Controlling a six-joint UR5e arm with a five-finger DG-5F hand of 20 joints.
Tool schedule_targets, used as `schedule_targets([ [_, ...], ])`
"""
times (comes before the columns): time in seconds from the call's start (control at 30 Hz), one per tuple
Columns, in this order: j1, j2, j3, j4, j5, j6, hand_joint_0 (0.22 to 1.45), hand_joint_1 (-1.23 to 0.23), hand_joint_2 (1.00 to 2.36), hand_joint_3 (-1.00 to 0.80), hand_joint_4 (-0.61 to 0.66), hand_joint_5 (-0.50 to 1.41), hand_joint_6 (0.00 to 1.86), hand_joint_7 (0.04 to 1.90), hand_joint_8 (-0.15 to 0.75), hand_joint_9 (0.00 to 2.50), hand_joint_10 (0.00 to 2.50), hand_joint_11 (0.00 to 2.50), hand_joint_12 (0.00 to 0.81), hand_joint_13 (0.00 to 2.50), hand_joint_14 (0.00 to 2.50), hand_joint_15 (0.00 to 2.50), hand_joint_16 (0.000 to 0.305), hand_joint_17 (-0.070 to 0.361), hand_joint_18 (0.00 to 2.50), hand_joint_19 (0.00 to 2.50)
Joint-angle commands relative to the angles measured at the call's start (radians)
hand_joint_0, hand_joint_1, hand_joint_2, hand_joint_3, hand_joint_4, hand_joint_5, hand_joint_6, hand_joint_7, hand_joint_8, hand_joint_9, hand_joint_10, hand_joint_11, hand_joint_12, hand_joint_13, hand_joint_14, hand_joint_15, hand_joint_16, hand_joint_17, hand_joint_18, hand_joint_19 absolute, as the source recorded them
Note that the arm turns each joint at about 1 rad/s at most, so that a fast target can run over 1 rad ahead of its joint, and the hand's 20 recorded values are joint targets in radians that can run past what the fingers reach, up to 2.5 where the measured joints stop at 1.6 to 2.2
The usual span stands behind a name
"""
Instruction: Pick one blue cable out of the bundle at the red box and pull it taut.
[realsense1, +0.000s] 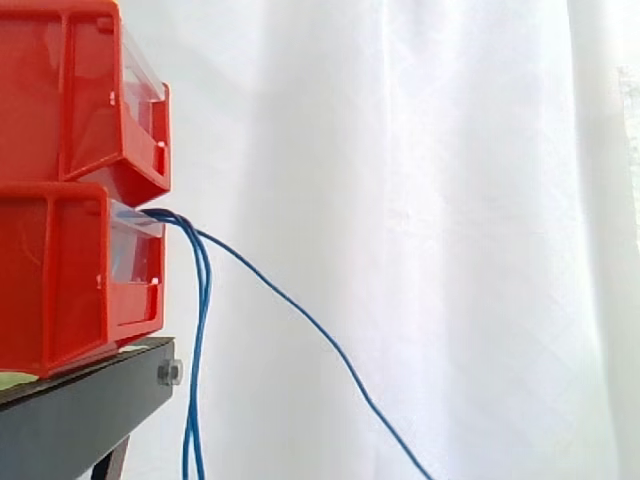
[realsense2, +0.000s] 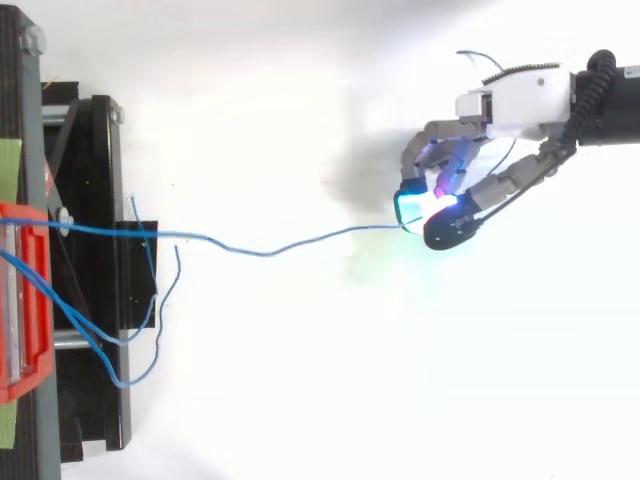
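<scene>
1. Done: one blue cable (realsense2: 300, 242) is singled out. The robot hand (realsense2: 495, 108) has its glowing fingertips (realsense2: 410, 207) and thumb pinched on it, well apart from the red box (realsense2: 20, 300).
2. Left: the pull. The cable runs from the box to the robot hand with a shallow wave in it, so by my read it is not yet taut.
3. The rest of the bundle (realsense1: 198, 340) hangs loose from the box mouth, down past the bench (realsense1: 90, 405) edge.
4. Side view gives the height: two stacked boxes, with the cables coming from the lower one. The picked cable runs down and to the right, bowed slightly upward.
5. Top view gives the grasp itself. It also shows the loose cables looping beside the bench, one end crossing beneath the picked one.
</scene>
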Motion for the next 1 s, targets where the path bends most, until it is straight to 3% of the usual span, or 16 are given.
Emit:
schedule_targets([
  [0.0,0.0,0.0,-0.074,0.209,0.0,0.0,0.63,-0.79,1.02,-0.09,0.02,-0.14,0.91,1.02,0.366,0.92,0.01,1.05,0.368,0.42,0.01,0.13,0.05,0.113,0.46,0.17],
  [0.17,0.0,-0.002,-0.02,0.37,0.0,0.0,0.63,-0.79,1.02,-0.08,0.02,-0.14,0.91,1.02,0.365,0.92,0.01,1.04,0.368,0.42,0.01,0.14,0.05,0.113,0.46,0.17],
  [0.3,0.0,0.0,0.021,0.438,0.003,0.0,0.63,-0.79,1.02,-0.08,0.02,-0.14,0.91,1.02,0.361,0.92,0.01,1.04,0.368,0.42,0.01,0.13,0.05,0.113,0.46,0.17],
  [0.97,-0.003,0.0,0.03,0.444,0.003,0.0,0.63,-0.79,1.02,-0.08,0.02,-0.14,0.91,1.03,0.363,0.91,0.01,1.03,0.367,0.41,0.0,0.12,0.05,0.113,0.46,0.17],
])
